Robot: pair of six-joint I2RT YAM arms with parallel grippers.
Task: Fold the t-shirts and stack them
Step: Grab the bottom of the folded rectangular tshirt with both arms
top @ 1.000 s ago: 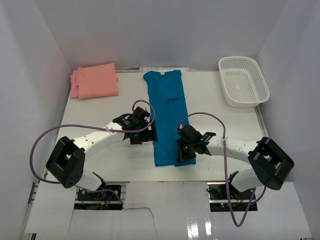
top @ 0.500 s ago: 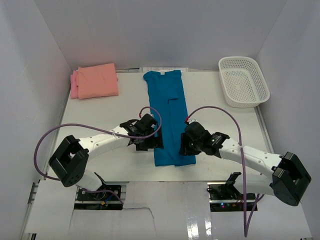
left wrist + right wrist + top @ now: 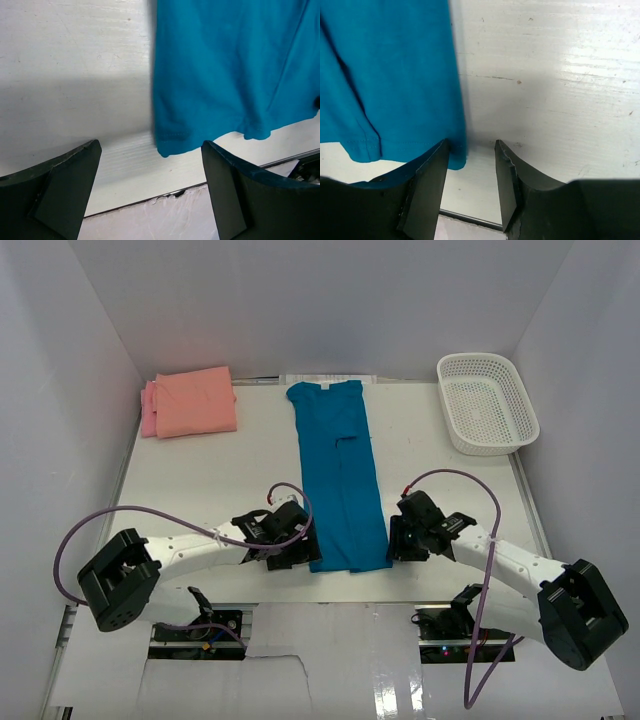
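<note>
Noted left gripper spread wide and empty, near hem corner of teal t-shirt lying just ahead between its fingers. Found right gripper roughly half open, clamping nothing, other hem corner against one finger. Judged both set at hem to carry it toward collar. Far beyond left gripper: salmon-orange t-shirt folded atop pink t-shirt, presumably the stack. No legible writing or label found.
</note>
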